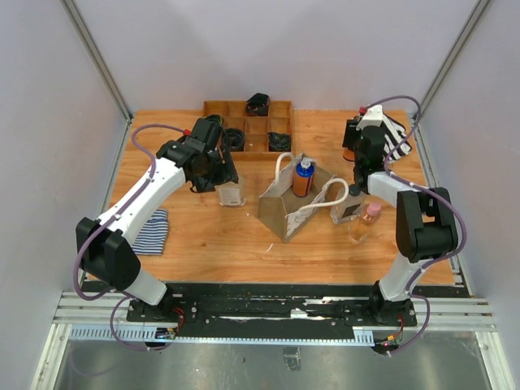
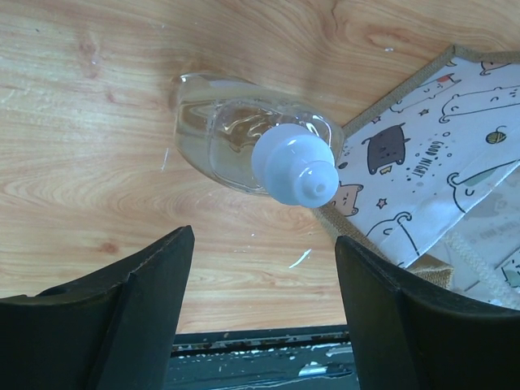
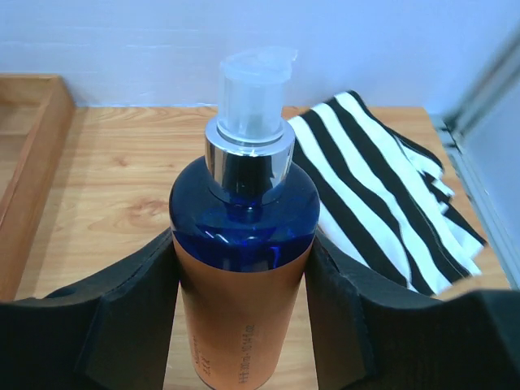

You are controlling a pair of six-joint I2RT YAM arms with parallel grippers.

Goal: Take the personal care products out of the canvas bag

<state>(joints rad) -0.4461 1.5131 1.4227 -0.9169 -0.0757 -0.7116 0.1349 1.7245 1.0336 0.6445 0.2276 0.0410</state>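
Bottle orange, blue-shouldered; cloth black-white striped; canvas bag lining white (cat print).

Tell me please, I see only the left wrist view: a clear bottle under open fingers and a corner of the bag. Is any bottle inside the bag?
Observer: Yes, one orange bottle with a blue cap stands in the canvas bag.
Operator: What does the right gripper do?
Observer: The right gripper is shut on an orange pump bottle, near a striped cloth.
Operator: Are other bottles out?
Observer: A grey-capped bottle and a peach bottle stand right of the bag.
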